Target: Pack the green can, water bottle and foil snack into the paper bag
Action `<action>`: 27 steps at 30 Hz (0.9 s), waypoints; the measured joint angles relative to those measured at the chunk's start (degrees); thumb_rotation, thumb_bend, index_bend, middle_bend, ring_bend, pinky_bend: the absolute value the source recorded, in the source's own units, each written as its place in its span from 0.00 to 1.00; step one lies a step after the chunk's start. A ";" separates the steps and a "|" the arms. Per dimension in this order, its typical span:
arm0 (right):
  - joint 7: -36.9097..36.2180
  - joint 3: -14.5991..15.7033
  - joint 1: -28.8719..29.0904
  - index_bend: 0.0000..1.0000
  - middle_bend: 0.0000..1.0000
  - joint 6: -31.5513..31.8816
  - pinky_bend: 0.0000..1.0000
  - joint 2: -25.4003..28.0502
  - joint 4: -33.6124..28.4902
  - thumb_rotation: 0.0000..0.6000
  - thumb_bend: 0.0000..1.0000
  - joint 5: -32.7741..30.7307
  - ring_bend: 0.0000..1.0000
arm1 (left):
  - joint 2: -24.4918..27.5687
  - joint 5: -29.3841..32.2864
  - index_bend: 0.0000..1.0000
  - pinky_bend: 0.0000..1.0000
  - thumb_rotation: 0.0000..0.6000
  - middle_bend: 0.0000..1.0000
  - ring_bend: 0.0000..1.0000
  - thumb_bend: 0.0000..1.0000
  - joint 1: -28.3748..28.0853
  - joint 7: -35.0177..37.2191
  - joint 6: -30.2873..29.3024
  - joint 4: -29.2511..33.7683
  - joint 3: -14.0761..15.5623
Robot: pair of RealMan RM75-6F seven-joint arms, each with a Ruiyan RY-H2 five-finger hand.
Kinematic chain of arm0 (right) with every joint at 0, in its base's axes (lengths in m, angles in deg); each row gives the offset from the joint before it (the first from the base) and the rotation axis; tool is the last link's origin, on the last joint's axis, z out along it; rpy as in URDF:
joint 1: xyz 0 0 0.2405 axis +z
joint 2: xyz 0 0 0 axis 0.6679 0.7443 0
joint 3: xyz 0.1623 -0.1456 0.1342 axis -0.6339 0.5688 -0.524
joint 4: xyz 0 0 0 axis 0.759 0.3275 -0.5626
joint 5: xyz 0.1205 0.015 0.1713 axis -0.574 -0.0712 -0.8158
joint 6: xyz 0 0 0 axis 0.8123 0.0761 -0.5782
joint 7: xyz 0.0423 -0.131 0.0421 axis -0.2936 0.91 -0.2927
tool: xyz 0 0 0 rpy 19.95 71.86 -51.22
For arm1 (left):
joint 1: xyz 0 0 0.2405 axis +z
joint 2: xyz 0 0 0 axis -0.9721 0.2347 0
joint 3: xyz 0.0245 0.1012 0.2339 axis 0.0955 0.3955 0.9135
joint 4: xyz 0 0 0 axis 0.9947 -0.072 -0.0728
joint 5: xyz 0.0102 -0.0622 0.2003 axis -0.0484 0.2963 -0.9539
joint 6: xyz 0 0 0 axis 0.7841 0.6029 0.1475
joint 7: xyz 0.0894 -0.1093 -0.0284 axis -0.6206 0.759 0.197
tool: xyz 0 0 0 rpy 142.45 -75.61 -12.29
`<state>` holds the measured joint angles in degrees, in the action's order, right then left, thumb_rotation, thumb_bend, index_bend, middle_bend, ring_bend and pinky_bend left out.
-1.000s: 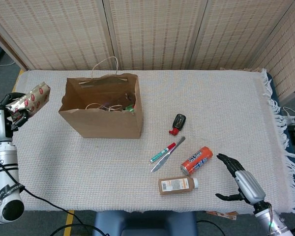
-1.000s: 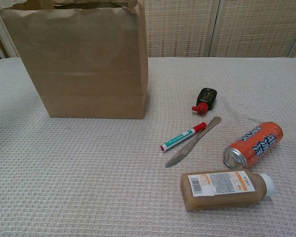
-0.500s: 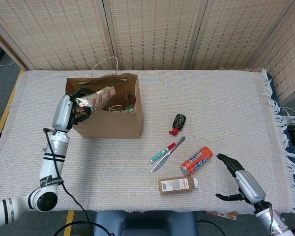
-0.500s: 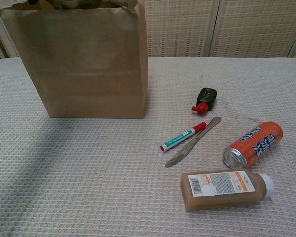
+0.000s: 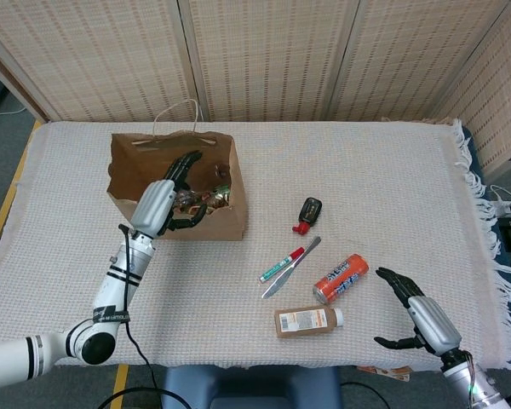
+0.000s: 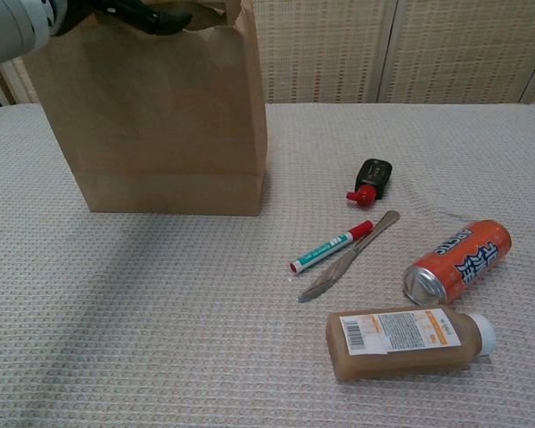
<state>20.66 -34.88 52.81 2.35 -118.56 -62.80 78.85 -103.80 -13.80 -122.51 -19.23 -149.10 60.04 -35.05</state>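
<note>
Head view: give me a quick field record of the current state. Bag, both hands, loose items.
paper bag: upright, open top, table's left part
left hand: over the bag's mouth, fingers spread and reaching inside; grasp cannot be told
bag contents: shiny items visible, not identifiable
right hand: near the front right edge, open, holding nothing
orange can: lying on its side
brown bottle: lying, in front of the can
marker: beside the knife
small black-and-red item: behind them

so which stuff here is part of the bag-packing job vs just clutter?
Job:
paper bag
left hand, reaching into the bag
foil snack, glimpsed inside

Clutter:
orange can
brown drink bottle
marker
knife
small black-and-red item
right hand, idle
</note>
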 measured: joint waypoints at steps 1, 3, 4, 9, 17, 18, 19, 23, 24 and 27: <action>0.11 -0.03 0.00 0.00 0.00 -0.01 0.00 -0.04 0.02 1.00 0.00 -0.05 0.00 | 0.11 -0.26 0.00 0.15 1.00 0.00 0.00 0.38 0.17 0.41 -0.29 0.17 -0.12; 0.28 -0.07 -0.04 0.00 0.00 0.05 0.00 -0.10 0.07 1.00 0.00 -0.11 0.00 | 0.30 -0.79 0.01 0.15 1.00 0.00 0.00 0.39 0.63 1.20 -1.08 0.53 -0.27; 0.30 -0.08 -0.07 0.00 0.00 0.11 0.00 -0.11 0.09 1.00 0.00 -0.12 0.00 | 0.47 -1.17 0.02 0.15 1.00 0.00 0.00 0.39 1.08 1.79 -1.81 0.89 -0.36; 0.44 -0.20 -0.20 0.00 0.00 0.39 0.00 -0.16 0.31 1.00 0.00 -0.21 0.00 | 2.84 -3.72 0.06 0.16 1.00 0.02 0.00 0.41 4.83 4.18 -5.78 4.02 -0.11; 1.51 -0.20 -0.34 0.00 0.00 0.52 0.00 -0.43 0.75 1.00 0.00 -0.09 0.00 | 12.07 -10.73 0.08 0.14 1.00 0.02 0.00 0.42 17.34 9.22 -15.23 7.19 4.12; 1.81 -0.21 -0.34 0.00 0.00 0.50 0.00 -0.49 0.83 1.00 0.00 -0.10 0.00 | 13.35 -11.33 0.08 0.13 1.00 0.01 0.00 0.42 18.94 9.72 -15.97 7.20 5.04; 2.31 -0.22 -0.33 0.00 0.00 0.41 0.00 -0.57 0.95 1.00 0.00 -0.16 0.00 | 14.90 -12.11 0.08 0.12 1.00 0.01 0.00 0.42 21.05 10.18 -16.89 7.05 6.51; 4.94 -0.27 -0.35 0.00 0.00 0.10 0.00 -0.92 1.46 1.00 0.00 -0.46 0.00 | 18.32 -14.70 0.03 0.06 1.00 0.00 0.00 0.41 27.23 9.91 -18.77 5.26 12.65; 5.77 -0.31 -0.38 0.00 0.00 0.12 0.00 -1.06 1.64 1.00 0.00 -0.48 0.00 | 18.85 -15.43 0.02 0.05 1.00 0.00 0.00 0.40 28.48 9.50 -19.07 4.61 14.27; 9.05 -0.44 -0.57 0.00 0.00 0.41 0.00 -1.72 2.39 1.00 0.00 -0.41 0.00 | 19.65 -18.45 0.00 0.03 1.00 0.00 0.00 0.40 32.37 6.91 -20.75 1.23 19.42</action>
<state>29.71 -35.31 52.24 2.77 -120.27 -60.41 78.44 -84.15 -32.25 -90.14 -12.33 -169.84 61.27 -15.63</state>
